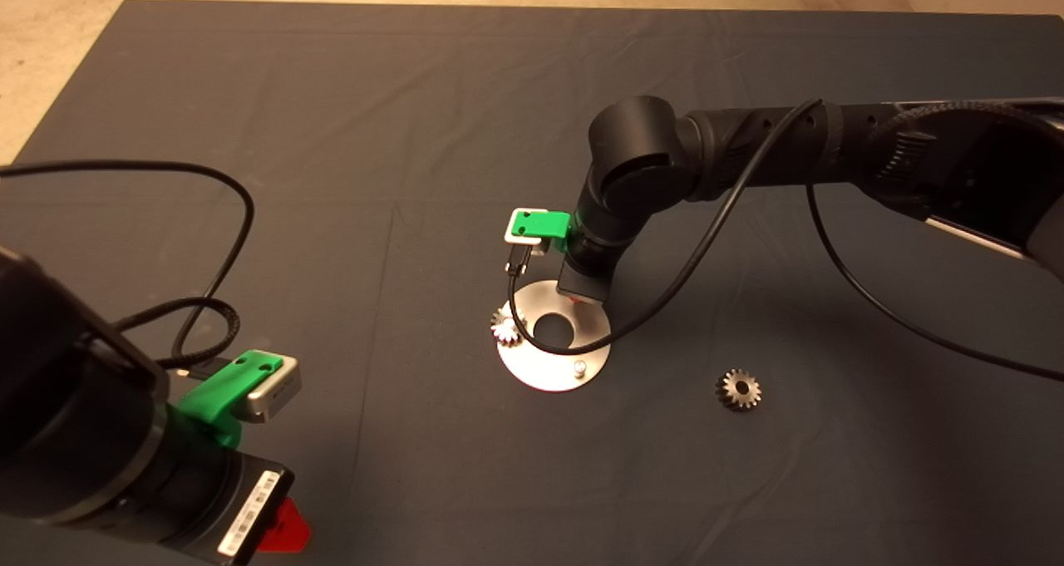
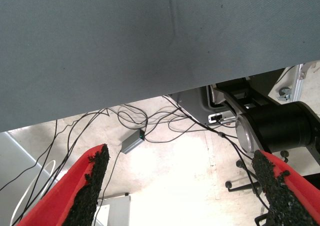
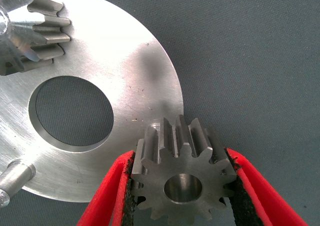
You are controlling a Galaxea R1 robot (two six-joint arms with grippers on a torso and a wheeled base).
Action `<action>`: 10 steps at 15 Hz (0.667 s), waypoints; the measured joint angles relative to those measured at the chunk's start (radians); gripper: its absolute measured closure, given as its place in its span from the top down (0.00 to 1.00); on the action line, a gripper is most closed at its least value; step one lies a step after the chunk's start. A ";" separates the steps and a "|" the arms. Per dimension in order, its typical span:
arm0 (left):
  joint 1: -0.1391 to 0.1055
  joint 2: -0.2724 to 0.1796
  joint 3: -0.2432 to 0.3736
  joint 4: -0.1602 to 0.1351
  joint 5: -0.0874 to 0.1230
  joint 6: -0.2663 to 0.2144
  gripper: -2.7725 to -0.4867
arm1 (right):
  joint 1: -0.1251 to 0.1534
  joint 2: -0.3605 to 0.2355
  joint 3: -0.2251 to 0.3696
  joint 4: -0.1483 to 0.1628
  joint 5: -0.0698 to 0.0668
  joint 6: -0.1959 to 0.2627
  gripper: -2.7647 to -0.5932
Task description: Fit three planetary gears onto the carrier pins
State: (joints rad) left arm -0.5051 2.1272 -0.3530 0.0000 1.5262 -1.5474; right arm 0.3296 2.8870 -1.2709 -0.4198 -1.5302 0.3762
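My right gripper is shut on one planetary gear, a small grey toothed wheel with a round centre hole, held over the rim of the shiny carrier disc. In the head view this gripper hangs over the disc's far right part. A second gear sits on a pin at the disc's left edge. One bare carrier pin stands at the disc's near side. A third gear lies loose on the mat to the right. The pin under the held gear is hidden.
My left gripper is parked at the lower left edge, open, its wrist view showing the mat's edge and a floor with cables. The right arm's black cable loops over the disc's left part. Dark mat surrounds the disc.
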 joint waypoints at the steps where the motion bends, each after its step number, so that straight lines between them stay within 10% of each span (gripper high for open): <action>1: 0.000 0.000 0.000 0.000 0.000 0.000 0.68 | 0.000 0.000 0.000 0.001 0.000 0.000 0.22; 10: 0.000 0.000 0.000 0.000 0.000 0.000 0.68 | 0.000 0.000 0.000 0.010 0.000 0.000 0.22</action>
State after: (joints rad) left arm -0.5051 2.1277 -0.3530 0.0000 1.5260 -1.5474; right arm 0.3294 2.8870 -1.2709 -0.4102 -1.5302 0.3762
